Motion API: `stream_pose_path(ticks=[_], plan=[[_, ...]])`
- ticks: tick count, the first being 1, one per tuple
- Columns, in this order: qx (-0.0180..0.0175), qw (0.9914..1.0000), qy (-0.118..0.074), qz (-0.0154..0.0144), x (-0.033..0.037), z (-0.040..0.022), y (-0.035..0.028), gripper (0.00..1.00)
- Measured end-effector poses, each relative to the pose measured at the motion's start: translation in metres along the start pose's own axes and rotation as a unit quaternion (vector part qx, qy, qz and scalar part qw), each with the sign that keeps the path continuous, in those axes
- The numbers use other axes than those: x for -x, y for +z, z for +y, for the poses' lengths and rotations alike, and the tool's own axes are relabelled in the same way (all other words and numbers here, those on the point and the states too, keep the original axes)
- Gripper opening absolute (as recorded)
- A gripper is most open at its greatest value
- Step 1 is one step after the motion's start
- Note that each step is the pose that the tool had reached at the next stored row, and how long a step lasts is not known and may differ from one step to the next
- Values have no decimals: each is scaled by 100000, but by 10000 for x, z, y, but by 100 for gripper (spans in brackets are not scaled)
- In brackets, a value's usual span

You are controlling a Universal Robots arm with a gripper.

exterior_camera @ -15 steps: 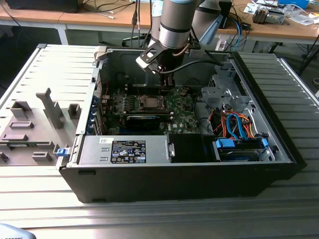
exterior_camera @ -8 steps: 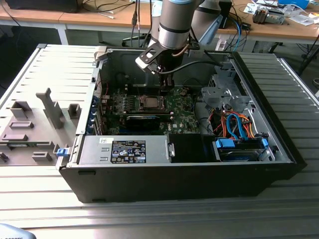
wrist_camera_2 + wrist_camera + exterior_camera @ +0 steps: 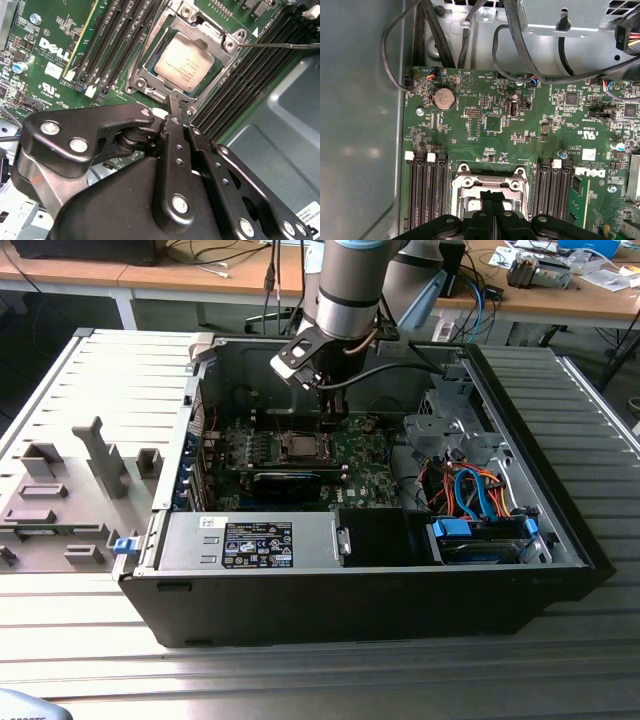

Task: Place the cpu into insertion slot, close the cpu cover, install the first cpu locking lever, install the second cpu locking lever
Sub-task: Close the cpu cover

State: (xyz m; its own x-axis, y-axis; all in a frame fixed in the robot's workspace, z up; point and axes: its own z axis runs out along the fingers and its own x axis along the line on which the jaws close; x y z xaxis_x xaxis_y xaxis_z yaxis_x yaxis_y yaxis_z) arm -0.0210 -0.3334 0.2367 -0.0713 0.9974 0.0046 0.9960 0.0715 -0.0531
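Inside the open black computer case (image 3: 350,600) on a ribbed metal table (image 3: 300,680), your arm's gripper (image 3: 335,412) hangs just above the green motherboard (image 3: 365,455), close beside the insertion slot (image 3: 300,446).

The second wrist view gives you what the exterior view cannot. The cpu (image 3: 184,61), a flat square with a dull silver-grey top and faint print too small to make out, sits seated in the slot. The cpu cover (image 3: 142,72), a thin frame of bright stamped metal with a square window, lies down around it. A thin wire lever (image 3: 280,45) runs off from one corner of the frame across the long black memory slots (image 3: 250,70). Your gripper's matte black fingers (image 3: 172,150), studded with round screw heads, are pressed together into a narrow point at the frame's edge. Nothing shows between them, and you cannot tell whether the tips touch the metal.

The first wrist view adds the far half of the board: a round silver coin cell (image 3: 444,98), white latches at the slot ends, and black cables (image 3: 395,50) looping over a grey sheet-metal wall. White maker's lettering is printed on the board.

From the exterior view you also get a white-and-black label (image 3: 258,543) on the silvery power supply, orange and blue cables (image 3: 470,490), and a grey moulded fixture (image 3: 70,490) on the table at the exterior view's left.
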Motion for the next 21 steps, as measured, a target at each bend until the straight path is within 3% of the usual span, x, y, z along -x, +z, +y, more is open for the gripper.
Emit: stream_pose_path(ticks=[21], plan=[[2,100000,0,-1,-1,-13,35,11]])
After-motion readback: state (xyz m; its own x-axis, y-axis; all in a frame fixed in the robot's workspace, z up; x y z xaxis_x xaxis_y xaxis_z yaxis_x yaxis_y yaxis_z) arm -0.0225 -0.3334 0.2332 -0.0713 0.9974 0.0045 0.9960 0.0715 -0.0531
